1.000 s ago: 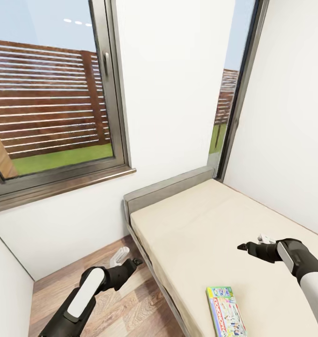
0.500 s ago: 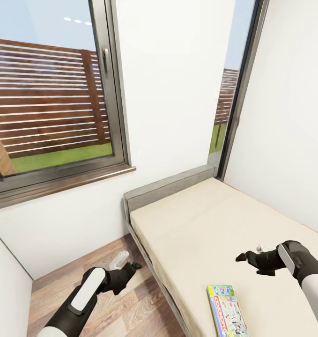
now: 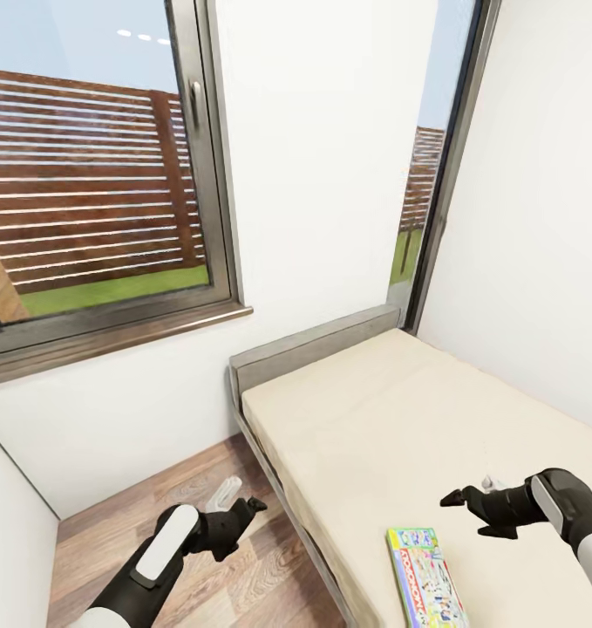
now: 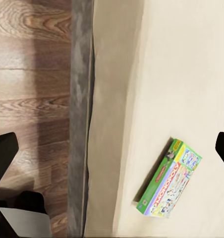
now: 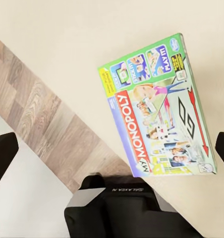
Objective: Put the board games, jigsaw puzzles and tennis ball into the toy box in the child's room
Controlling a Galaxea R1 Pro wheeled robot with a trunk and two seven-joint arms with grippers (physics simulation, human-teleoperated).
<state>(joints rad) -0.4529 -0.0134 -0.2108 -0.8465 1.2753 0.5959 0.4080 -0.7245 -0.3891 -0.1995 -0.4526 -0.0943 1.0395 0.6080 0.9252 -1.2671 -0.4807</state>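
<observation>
Since a second ago: right gripper (image 3: 466, 510) lowered and drawn nearer the Monopoly board game (image 3: 425, 578); left gripper (image 3: 242, 515) dropped slightly over the wood-plank floor (image 3: 217, 593), beside the bed frame (image 3: 269, 471). Right fingers spread wide, empty, poised above the cream mattress (image 3: 374, 419) just beyond the game's far end, probably lining up for a pinch across the flat box. In the right wrist view, Monopoly board game (image 5: 159, 109) lying flat, face up, close to the mattress edge, dark fingertips (image 5: 3, 153) far apart at either side of the frame. Left fingers likewise released, holding nothing; left wrist view looking down across the bed frame (image 4: 81, 99) at the same box (image 4: 169, 181), so likely parked clear of the bed to leave room for the right arm. Box thin and flush with the soft mattress, hence a low, careful approach probably called for. Behind the bed, window (image 3: 95, 174) and white wall (image 3: 322, 157).
</observation>
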